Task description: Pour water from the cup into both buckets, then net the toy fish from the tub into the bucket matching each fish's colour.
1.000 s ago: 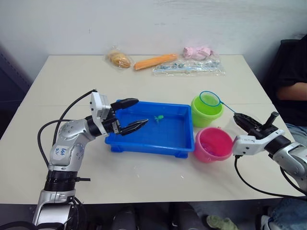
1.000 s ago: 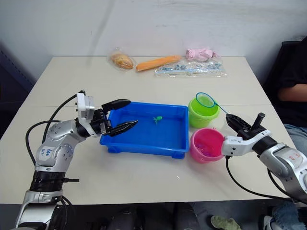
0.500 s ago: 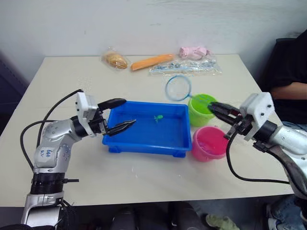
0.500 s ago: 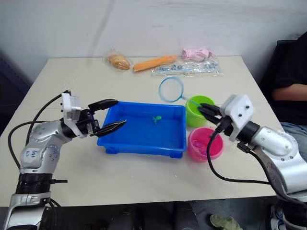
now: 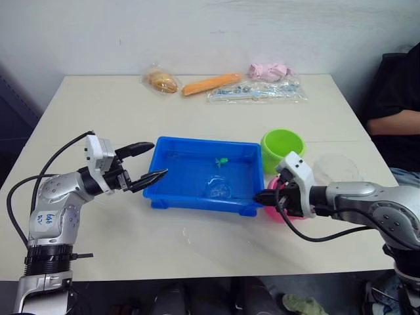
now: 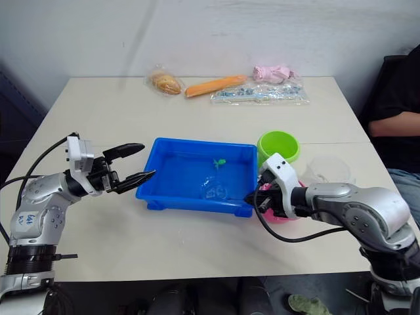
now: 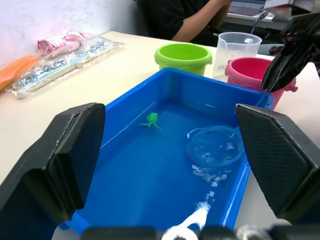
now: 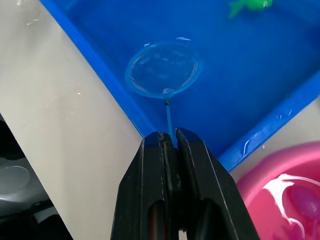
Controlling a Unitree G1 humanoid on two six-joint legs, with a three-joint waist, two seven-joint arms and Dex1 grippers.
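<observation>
The blue tub [image 5: 197, 202] sits mid-table with water in it. One green toy fish [image 5: 222, 161] floats near its far wall. The net [image 5: 216, 188] lies dipped in the tub, hoop down in the water, short of the fish. My right gripper [image 5: 258, 196] is shut on the net's thin handle at the tub's right front corner. It covers much of the pink bucket [image 7: 250, 70]. The green bucket [image 5: 283, 147] stands behind the pink one, and the clear cup [image 5: 336, 169] is to their right. My left gripper [image 5: 159, 158] hangs open just outside the tub's left end, holding nothing.
Along the table's far edge lie a bagged bread roll [image 5: 163, 81], an orange carrot-like packet [image 5: 211, 83], a clear packet [image 5: 259, 92] and a pink bundle [image 5: 269, 71]. A person in black [image 5: 397, 98] sits at the right side.
My right gripper carried the net from over the green bucket, to the tub's right front corner, and down into the water. The left arm drew back a little to the left.
</observation>
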